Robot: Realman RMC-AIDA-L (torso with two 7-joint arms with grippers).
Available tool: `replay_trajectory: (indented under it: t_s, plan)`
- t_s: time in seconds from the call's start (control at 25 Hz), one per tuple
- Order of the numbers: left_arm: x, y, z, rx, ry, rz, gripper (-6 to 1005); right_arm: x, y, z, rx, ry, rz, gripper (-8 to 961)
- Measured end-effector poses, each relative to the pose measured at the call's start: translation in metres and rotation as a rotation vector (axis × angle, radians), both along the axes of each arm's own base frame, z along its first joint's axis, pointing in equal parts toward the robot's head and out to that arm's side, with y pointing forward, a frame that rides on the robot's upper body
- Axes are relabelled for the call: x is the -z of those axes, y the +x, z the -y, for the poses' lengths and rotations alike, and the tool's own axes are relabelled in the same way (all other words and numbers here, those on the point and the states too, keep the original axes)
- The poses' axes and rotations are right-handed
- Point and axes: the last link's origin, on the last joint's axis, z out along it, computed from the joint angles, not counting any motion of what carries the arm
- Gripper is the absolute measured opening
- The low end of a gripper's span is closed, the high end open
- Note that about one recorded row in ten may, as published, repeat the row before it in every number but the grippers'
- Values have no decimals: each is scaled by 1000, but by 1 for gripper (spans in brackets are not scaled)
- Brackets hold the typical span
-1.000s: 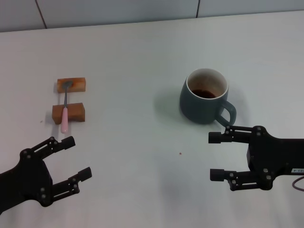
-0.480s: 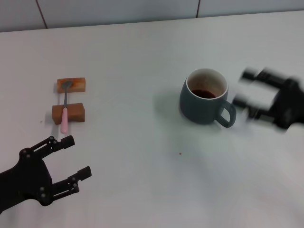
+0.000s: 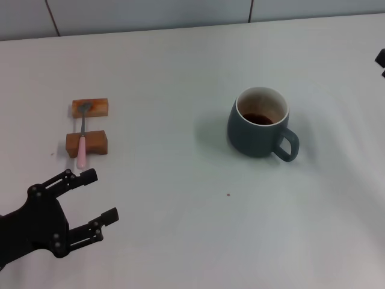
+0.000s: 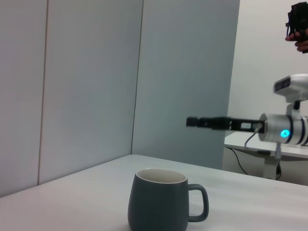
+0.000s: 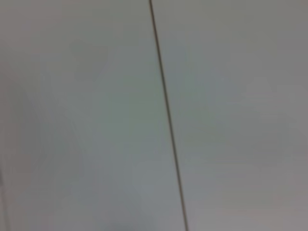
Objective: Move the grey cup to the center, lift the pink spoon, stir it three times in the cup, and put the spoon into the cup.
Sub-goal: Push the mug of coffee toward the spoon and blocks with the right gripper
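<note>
The grey cup (image 3: 260, 123) stands right of the table's middle, with dark liquid inside and its handle toward the front right. It also shows in the left wrist view (image 4: 156, 202). The pink spoon (image 3: 81, 144) lies across two wooden blocks (image 3: 87, 143) at the left, bowl on the far block. My left gripper (image 3: 101, 195) is open and empty, near the front left, just in front of the spoon. My right gripper (image 3: 382, 65) shows only as two separate fingertips at the right edge, raised, right of the cup; it also shows in the left wrist view (image 4: 192, 121).
The white table (image 3: 180, 198) ends at a grey panelled wall (image 3: 150, 12) at the back. A tiny dark speck (image 3: 228, 194) lies in front of the cup. The right wrist view shows only wall panels.
My right gripper has swung away from near the cup's handle to the far right edge of view. The left gripper, cup and spoon have stayed put.
</note>
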Motion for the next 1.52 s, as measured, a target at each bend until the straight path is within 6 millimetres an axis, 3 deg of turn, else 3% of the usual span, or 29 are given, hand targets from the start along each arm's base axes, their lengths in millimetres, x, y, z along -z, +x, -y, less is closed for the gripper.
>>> replay_trajectory:
  t_s: [0.16, 0.28, 0.52, 0.76, 1.52]
  plan:
    - [1, 1, 0, 2, -1, 3, 802, 21, 3, -12, 36, 4, 115, 452]
    - [1, 1, -1, 1, -1, 3, 802, 44, -5, -19, 8, -27, 185, 304]
    - [0, 1, -1, 1, -1, 2, 802, 67, -15, -23, -40, -65, 254, 87]
    - [0, 1, -2, 3, 1, 2, 802, 78, -22, -25, -74, -112, 278, -3]
    - [-1, 1, -4, 3, 6, -4, 803, 103, -46, -32, -149, -209, 273, 28]
